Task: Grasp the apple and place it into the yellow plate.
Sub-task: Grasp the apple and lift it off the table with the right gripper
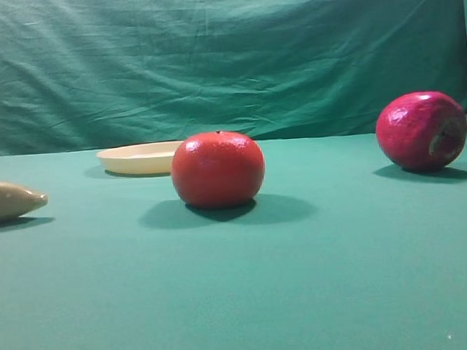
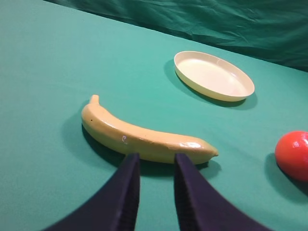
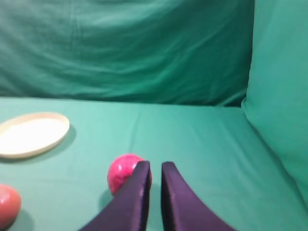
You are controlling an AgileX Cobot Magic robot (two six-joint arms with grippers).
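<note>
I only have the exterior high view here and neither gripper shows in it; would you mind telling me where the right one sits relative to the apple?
Observer: The right gripper sits just in front of the apple, fingers close together, holding nothing.
Operator: Thank you. And the left one?
Observer: The left gripper hangs by the banana, fingers slightly apart, not touching it.
Operator: Is the yellow plate free?
Observer: Yes, the yellow plate holds nothing; the left wrist view shows its whole inside.
</note>
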